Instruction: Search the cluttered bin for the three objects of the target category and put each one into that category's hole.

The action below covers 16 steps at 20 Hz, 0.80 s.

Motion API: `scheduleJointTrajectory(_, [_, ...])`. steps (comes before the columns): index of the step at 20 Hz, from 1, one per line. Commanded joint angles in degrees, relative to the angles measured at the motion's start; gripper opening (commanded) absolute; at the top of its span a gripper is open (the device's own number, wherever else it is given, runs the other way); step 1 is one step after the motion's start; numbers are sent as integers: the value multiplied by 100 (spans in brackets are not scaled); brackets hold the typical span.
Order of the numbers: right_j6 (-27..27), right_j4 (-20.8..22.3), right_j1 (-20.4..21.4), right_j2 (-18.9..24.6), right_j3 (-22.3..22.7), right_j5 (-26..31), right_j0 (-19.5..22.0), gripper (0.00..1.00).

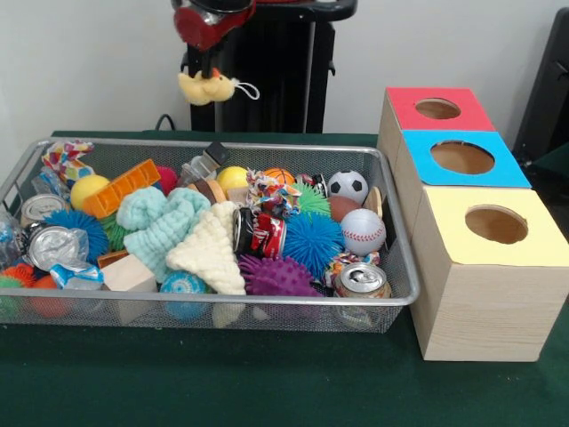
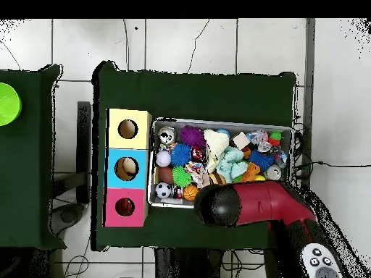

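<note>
Your claw [image 1: 206,71] is clamped on the fluffy yellow plush [image 1: 207,88], which hangs high above the bin's [image 1: 267,148] far rim, near its 12 o'clock edge. The red-topped box's hole [image 1: 437,108] sits well apart toward 3 o'clock on the green surface [image 1: 267,382]. From overhead, the arm [image 2: 253,206] covers the plush.

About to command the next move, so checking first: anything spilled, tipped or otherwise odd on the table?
Nothing spilled or tipped. The bin sits square, its clutter all inside. The one thing off the table is the yellow plush, hanging from the end effector above the bin's far edge, white loop dangling, well short of the red box's hole.
</note>
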<state>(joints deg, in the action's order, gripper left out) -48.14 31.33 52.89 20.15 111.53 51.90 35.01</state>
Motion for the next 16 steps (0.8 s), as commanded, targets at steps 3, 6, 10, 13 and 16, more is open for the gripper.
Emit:
scheduleJointTrajectory(3, [-1292, -980, -25, 295, 913, -507, -595, 0])
scheduleJointTrajectory(6, [-1619, -1446, 59, 233, 1149, -715, -908, 0])
scheduleJointTrajectory(10, [-1887, -2060, 167, 182, 1391, -1018, -1344, 0])
scheduleJointTrajectory(13, [-2056, -2526, 239, 198, 1498, -1284, -1655, 0])
scheduleJointTrajectory(16, [-2114, -3053, 359, 253, 1420, -1275, -1973, 0])
